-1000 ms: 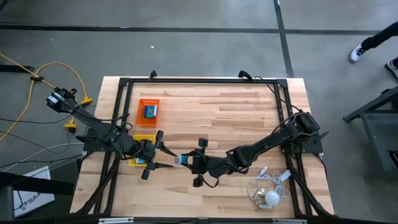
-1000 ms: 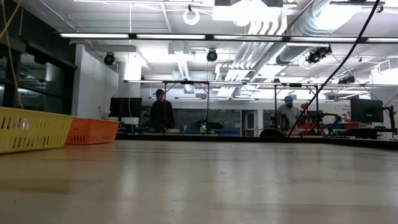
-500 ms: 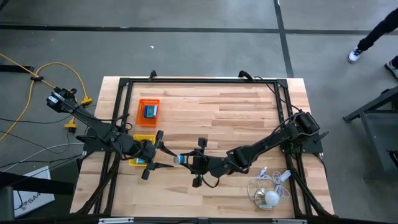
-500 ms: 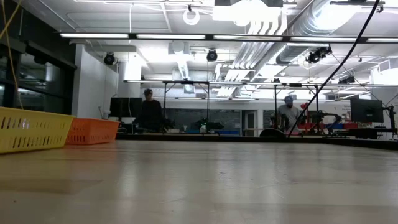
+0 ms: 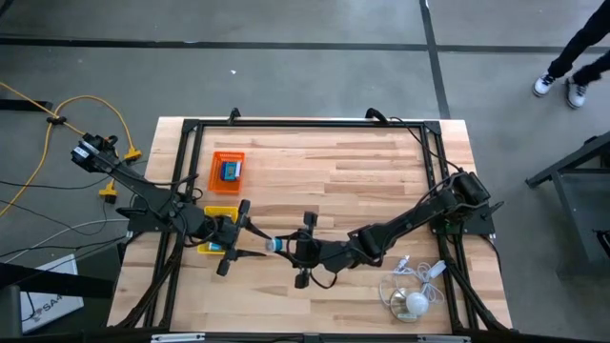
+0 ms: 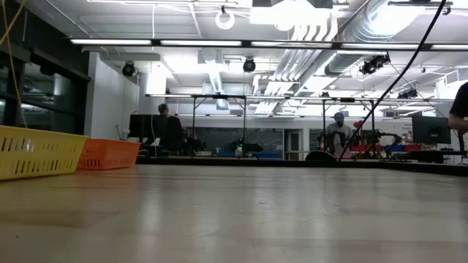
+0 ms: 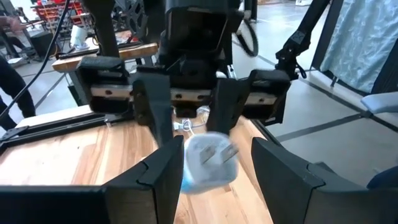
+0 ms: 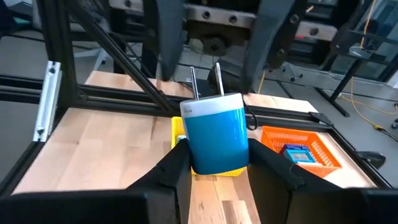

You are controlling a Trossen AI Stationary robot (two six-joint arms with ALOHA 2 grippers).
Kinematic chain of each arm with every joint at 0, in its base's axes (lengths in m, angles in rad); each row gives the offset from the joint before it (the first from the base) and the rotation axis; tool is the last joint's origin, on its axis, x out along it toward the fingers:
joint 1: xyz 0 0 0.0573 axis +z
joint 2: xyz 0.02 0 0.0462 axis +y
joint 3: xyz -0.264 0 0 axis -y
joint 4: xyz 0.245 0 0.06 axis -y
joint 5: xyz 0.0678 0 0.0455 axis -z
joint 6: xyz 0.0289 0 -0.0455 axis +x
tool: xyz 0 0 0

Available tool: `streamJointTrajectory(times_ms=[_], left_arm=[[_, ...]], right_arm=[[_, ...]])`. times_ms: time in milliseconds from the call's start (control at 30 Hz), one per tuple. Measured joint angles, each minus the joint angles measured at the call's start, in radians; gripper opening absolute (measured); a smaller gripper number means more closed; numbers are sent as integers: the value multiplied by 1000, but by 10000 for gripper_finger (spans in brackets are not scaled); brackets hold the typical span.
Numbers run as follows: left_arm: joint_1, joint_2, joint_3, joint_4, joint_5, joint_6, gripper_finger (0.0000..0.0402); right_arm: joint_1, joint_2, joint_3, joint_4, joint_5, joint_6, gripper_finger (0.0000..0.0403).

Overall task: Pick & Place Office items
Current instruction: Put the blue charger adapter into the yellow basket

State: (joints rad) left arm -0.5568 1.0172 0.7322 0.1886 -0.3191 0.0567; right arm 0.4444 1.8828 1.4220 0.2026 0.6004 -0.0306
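- So far, one blue item (image 5: 230, 171) lies in the orange tray (image 5: 227, 158).
- Mid-table, the right gripper (image 5: 283, 245) is clamped on a blue-and-white plug adapter (image 8: 214, 132), prongs toward the left gripper (image 5: 250, 229), whose fingers stand spread on either side of it, not yet touching. I'd judge a handover underway.
- Contents of the yellow tray (image 5: 221, 212) are hidden by the left arm; the adapter is blurred in the left wrist view.

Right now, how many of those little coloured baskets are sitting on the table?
2. An orange basket sits toward the table's far left, holding a blue item. A yellow basket lies just nearer, partly hidden under the left arm's tool. Nothing suggests more.
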Motion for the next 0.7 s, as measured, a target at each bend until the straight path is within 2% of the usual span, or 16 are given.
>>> streamJointTrajectory(times_ms=[700], left_arm=[[0, 0, 0, 0, 0, 8, 183]], right_arm=[[1, 0, 0, 90, -1, -46, 115]])
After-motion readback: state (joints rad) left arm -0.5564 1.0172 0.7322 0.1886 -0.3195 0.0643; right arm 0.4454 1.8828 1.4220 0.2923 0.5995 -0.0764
